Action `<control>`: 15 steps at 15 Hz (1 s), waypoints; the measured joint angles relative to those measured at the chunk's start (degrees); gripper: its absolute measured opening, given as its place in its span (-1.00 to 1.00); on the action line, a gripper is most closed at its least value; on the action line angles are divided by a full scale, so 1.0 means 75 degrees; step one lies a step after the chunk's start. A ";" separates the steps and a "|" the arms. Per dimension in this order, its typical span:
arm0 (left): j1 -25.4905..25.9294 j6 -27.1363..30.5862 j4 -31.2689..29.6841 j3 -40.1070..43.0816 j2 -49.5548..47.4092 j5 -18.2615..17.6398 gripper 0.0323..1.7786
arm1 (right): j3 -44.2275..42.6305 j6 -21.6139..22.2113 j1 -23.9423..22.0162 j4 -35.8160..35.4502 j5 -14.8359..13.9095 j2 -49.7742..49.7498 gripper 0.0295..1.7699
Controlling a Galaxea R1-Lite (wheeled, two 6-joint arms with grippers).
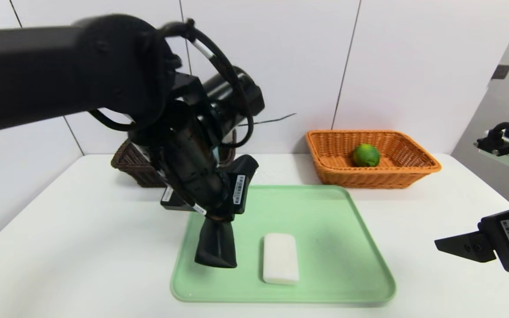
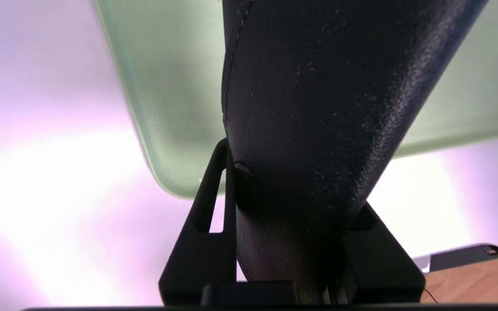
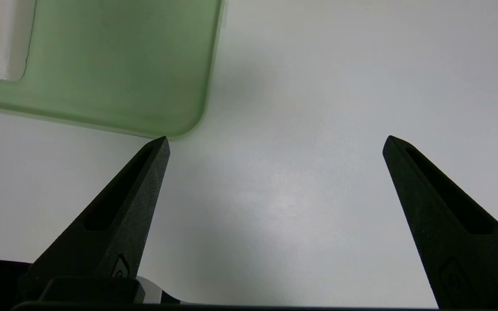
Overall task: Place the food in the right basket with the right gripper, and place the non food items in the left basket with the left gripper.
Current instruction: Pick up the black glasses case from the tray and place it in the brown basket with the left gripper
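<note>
Head view: left gripper (image 1: 216,223) clamped on black roll (image 1: 215,245), hanging above green tray (image 1: 343,247); white block (image 1: 280,258) just beside. Right gripper (image 3: 275,144) spread wide, holding nothing, over table (image 3: 318,86) beside tray.

Head camera looks forward and down over the green tray (image 1: 338,229). Left wrist camera sits tight against a black roll (image 2: 318,129), tray (image 2: 175,108) behind. Right wrist camera faces the white table (image 3: 301,129), catching the tray's corner (image 3: 145,86).
</note>
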 joint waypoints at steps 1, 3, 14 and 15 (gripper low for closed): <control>-0.0015 0.0080 -0.0018 -0.0007 -0.0289 -0.0003 -0.42 | -0.0003 0.0007 -0.0003 -0.0003 0.0000 -0.0003 0.92; -0.0026 0.0283 -0.0099 -0.0023 -0.0915 0.0023 -0.42 | 0.0000 0.0026 -0.0011 -0.0007 0.0011 0.0000 0.92; 0.2588 0.1811 -0.2466 -0.0026 -0.1965 0.0073 -0.42 | 0.0273 0.0528 -0.0021 -0.1518 0.0133 -0.0187 0.92; 0.2768 0.1845 -0.2542 -0.0008 -0.1837 0.0075 -0.42 | 0.0419 0.0507 -0.0021 -0.2003 0.0169 -0.0192 0.92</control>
